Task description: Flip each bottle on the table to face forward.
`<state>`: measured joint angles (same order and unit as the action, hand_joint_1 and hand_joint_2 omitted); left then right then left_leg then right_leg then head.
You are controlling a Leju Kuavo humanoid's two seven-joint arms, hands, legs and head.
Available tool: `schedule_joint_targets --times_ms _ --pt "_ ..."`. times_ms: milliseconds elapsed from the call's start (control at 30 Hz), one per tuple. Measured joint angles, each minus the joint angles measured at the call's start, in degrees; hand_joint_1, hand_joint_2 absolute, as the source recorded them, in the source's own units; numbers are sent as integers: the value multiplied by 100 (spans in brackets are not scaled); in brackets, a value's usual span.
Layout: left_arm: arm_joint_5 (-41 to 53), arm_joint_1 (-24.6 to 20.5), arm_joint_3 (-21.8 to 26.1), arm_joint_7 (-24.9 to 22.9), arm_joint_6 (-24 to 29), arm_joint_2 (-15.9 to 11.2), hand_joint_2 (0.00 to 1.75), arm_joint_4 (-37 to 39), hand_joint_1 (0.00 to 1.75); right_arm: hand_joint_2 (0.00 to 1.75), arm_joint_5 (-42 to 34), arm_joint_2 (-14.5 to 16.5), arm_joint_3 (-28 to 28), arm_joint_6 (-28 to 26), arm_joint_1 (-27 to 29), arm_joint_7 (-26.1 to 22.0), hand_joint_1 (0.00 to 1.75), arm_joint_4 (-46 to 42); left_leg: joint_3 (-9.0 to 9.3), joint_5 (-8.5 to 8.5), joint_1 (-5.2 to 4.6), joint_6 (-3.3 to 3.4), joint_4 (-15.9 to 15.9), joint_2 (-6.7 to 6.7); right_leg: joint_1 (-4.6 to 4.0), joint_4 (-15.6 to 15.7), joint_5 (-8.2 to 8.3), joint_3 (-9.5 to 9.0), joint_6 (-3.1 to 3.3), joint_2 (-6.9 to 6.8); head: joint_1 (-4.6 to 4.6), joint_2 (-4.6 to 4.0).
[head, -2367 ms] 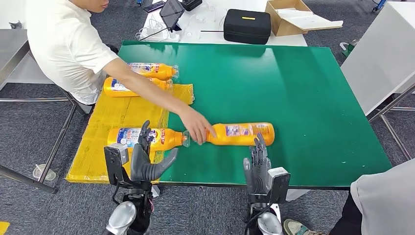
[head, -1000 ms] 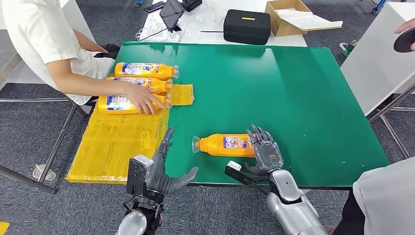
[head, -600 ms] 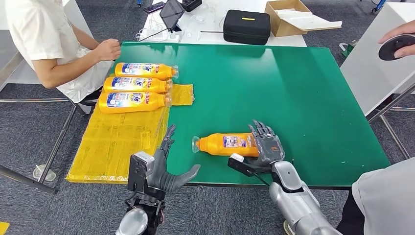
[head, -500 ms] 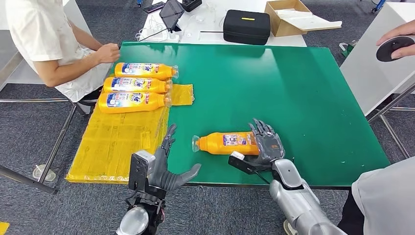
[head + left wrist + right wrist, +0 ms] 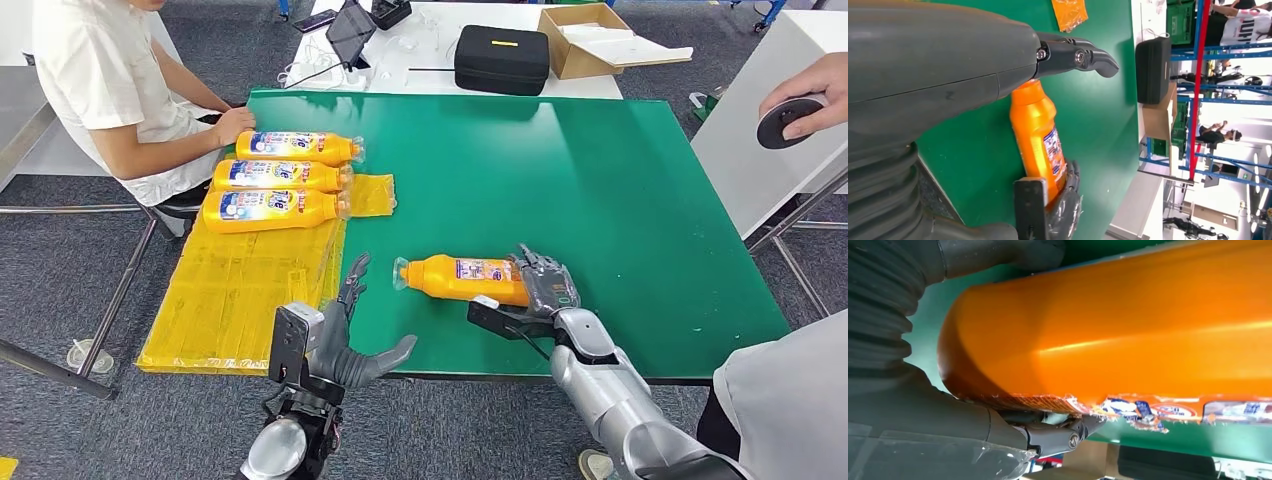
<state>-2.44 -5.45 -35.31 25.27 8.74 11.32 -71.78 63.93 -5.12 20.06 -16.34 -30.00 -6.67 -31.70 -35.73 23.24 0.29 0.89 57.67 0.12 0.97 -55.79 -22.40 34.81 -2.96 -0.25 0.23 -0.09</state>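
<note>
Four orange bottles share the green table (image 5: 620, 170): three lie in a row on the yellow sheet (image 5: 240, 280), finished I judge. One bottle (image 5: 455, 279) lies near the front edge, its base wrapped by the right hand (image 5: 545, 290); rolling comes next. Left hand (image 5: 345, 340) hovers, fingers spread.

No word, brand or number can be read with certainty. The orange plastic bottle (image 5: 462, 279) lying near the tabletop's front edge carries a white-and-blue printed label (image 5: 482, 269), its print too small to make out. The three orange plastic bottles (image 5: 275, 177) at the left edge bear blue-and-white labels with large characters, blurred beyond reading.
</note>
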Motion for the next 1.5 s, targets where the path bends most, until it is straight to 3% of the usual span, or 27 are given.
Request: schedule_joint_targets --times_ms 300,500,767,967,1133,1267,1500 --pt "-15 -69 -53 0 -47 0 175 84 0 175 -345 -70 -46 365 -111 -602 175 190 26 5 1 -3 0 0 -2 0 -5 -33 -3 0 1 0" --pt "-60 -73 -62 42 -100 0 175 90 0 175 -1130 -97 -227 557 -10 -1405 175 183 33 14 1 -9 0 16 -2 0 -5 -36 -2 12 1 0" --pt "-422 -46 -53 58 -281 0 175 88 0 175 -1784 -49 -439 687 210 -1861 175 24 42 14 3 -10 -1 27 -11 0 -4 -48 0 19 0 0" --pt "-1383 337 87 245 -390 -14 175 -106 0 175 -3019 257 -705 494 1071 -2161 160 -1138 20 19 8 -17 -2 26 -16 -2 -8 -34 3 18 0 0" --pt "-1806 642 255 478 -137 -76 175 -520 0 175 -3607 525 -860 -20 1782 -2198 163 -2273 -28 13 19 -17 -2 15 -18 -5 -9 10 3 11 -2 0" --pt "-2045 802 303 459 -167 -149 175 -797 0 175 -3805 690 -958 -302 2111 -2293 152 -2961 -42 14 18 -16 -2 12 -16 -4 -10 21 3 11 0 0" --pt "-2732 842 311 137 -640 -200 175 -892 0 175 -3845 846 -957 -269 2263 -2337 161 -3421 -54 14 16 -16 -2 2 -15 -3 -10 32 2 8 0 0"
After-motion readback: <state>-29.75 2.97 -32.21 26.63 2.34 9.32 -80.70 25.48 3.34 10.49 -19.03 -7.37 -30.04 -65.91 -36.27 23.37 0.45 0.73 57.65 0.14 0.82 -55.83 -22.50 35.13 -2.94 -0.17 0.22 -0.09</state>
